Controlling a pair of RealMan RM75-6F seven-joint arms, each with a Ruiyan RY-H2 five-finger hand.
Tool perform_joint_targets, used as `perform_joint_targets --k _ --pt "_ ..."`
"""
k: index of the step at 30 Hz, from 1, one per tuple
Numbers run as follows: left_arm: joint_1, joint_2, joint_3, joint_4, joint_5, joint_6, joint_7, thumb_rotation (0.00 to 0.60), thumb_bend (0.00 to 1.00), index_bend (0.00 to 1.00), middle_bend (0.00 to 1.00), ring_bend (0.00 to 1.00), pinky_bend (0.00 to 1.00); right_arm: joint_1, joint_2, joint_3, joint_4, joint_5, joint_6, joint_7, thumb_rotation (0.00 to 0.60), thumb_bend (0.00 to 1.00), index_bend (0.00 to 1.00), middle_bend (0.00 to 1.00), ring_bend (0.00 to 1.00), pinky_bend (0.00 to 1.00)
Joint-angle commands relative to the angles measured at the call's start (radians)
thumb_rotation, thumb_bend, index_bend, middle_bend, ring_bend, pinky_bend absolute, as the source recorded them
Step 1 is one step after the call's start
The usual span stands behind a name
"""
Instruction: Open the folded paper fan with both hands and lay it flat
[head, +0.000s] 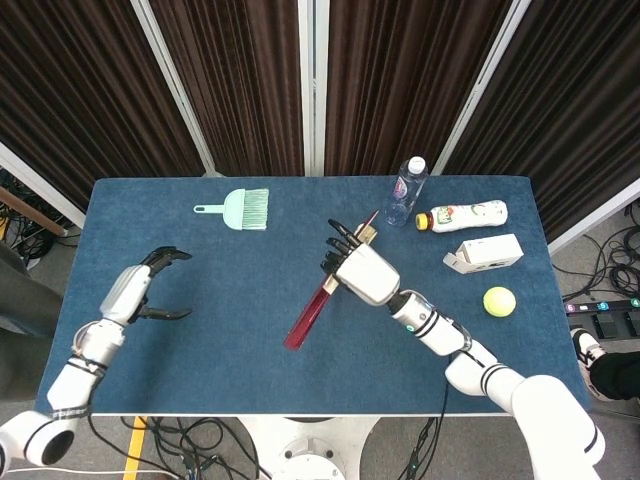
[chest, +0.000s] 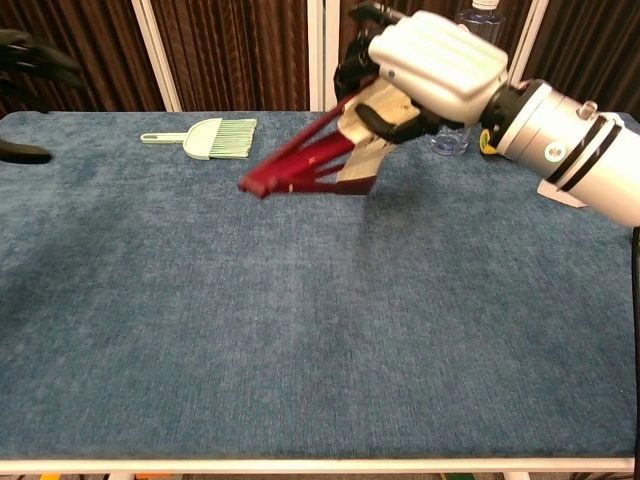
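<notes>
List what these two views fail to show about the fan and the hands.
- Paper fan: its paper leaf is mostly covered by the right hand in both views; how far it is spread cannot be told.
- Left hand: chest view shows only dark fingertips at the left edge.
- Bottle label: too small to read.

A white right hand (chest: 432, 62) grips a paper fan (chest: 318, 160) with dark red ribs and cream paper above a deep blue table (head: 200, 300). At far left lies a mint-green brush (head: 238, 209); at right, a yellow ball (head: 499, 301).

Brush (head: 237, 209) rear-left on table (head: 200, 370); bottle (head: 406, 190) rear-right, box (head: 486, 252) and ball (head: 499, 301) before it.
</notes>
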Motion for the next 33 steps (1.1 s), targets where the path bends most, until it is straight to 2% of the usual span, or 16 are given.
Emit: perform_joint_targets --k 1,8,13,22,33 --pt "-0.092 -0.097 -0.051 0.032 -0.066 -0.095 0.004 0.600 0.00 0.24 0.23 0.12 0.26 0.015 0.045 0.030 -0.073 0.014 0.005 -0.042 0.600 0.67 0.73 0.54 0.27 0.00" --pt "-0.168 -0.185 -0.082 0.056 -0.127 -0.153 0.045 0.600 0.00 0.24 0.23 0.12 0.26 0.038 0.089 0.095 -0.184 0.043 0.008 -0.116 0.600 0.67 0.73 0.54 0.28 0.00" --pt "-0.199 -0.217 -0.133 0.039 -0.208 -0.185 0.002 0.600 0.00 0.24 0.23 0.12 0.26 0.065 0.113 0.152 -0.257 0.089 -0.037 -0.184 0.600 0.67 0.73 0.54 0.28 0.00" --pt "-0.235 -0.293 -0.192 0.033 -0.338 -0.177 0.041 0.600 0.00 0.24 0.23 0.12 0.26 0.119 0.117 0.238 -0.373 0.163 -0.107 -0.311 0.600 0.67 0.73 0.54 0.28 0.00" --pt "-0.246 -0.379 -0.261 0.024 -0.478 -0.147 0.043 0.600 0.00 0.27 0.24 0.12 0.28 0.153 0.073 0.287 -0.414 0.230 -0.143 -0.435 0.600 0.67 0.73 0.54 0.28 0.00"
